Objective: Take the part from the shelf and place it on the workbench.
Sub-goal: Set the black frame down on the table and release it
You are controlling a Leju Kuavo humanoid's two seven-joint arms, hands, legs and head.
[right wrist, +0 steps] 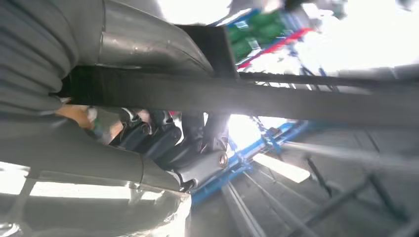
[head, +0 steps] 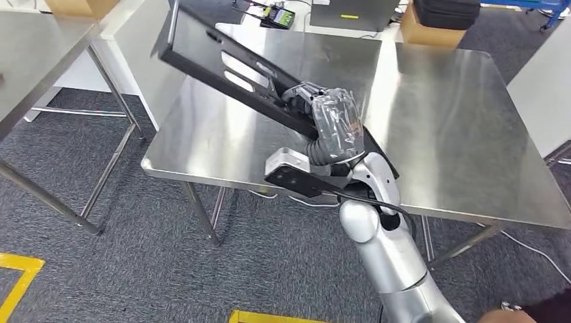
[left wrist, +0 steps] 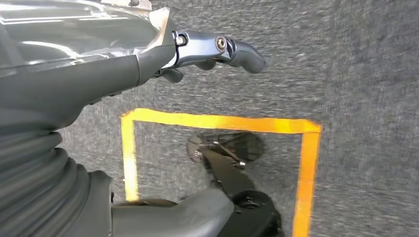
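My right hand [head: 330, 121] grips a long flat black metal part [head: 222, 60] with cut-out slots, holding it tilted in the air over the stainless steel workbench [head: 438, 114]. The part runs up to the far left from the hand. In the right wrist view the black part [right wrist: 276, 98] crosses as a dark bar, with my right hand's fingers [right wrist: 163, 140] curled around it. My left hand [left wrist: 212, 49] hangs over the grey carpet, its fingers bent and holding nothing.
A second steel table [head: 40, 54] stands at the left. Boxes [head: 431, 27] and a small device [head: 277, 15] lie beyond the workbench's far edge. Yellow tape [left wrist: 217, 121] marks a square on the floor. Blue racking [right wrist: 276, 138] shows behind my right hand.
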